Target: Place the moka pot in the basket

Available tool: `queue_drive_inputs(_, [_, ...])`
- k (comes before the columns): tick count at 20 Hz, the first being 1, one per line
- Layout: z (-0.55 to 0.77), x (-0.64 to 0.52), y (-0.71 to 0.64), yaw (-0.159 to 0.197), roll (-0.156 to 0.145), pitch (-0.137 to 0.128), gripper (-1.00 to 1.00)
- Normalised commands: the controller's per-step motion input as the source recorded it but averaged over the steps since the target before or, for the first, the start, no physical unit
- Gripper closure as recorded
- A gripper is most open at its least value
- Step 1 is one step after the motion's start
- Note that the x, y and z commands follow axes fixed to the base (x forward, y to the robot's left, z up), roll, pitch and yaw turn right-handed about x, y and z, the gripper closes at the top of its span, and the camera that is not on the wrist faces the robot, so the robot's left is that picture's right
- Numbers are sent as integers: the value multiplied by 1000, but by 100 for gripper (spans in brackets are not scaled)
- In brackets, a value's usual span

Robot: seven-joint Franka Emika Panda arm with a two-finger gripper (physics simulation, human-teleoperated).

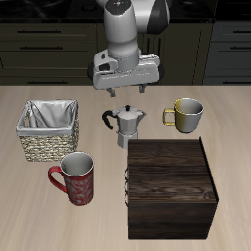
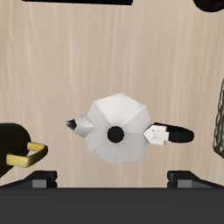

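Observation:
The silver faceted moka pot point(image 1: 125, 125), with a black handle and a black lid knob, stands upright near the middle of the table. In the wrist view it is seen from straight above point(image 2: 115, 131). The woven wicker basket point(image 1: 31, 147) with a light cloth lining stands beside it, nearer the table's side edge; only a strip of its woven side shows in the wrist view. My gripper point(image 1: 125, 89) hangs above and slightly behind the pot, open and empty. Its fingertips point(image 2: 39, 180) stand wide apart and do not touch the pot.
A metallic mug with a yellow handle point(image 1: 186, 115) stands beside the pot on the side away from the basket. A red patterned mug point(image 1: 76, 179) stands in front of the basket. A dark wooden box point(image 1: 172, 186) stands near the table's front edge.

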Motion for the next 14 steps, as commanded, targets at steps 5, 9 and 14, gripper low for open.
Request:
queue_drive_inputs(5, [-184,-74,37,-28,13,-9,-100])
queue_drive_inputs(9, [-82,-84,109,-42,23,-13,-100])
queue_drive_inputs(14, [7,-128,110,-10,7,-62,-100])
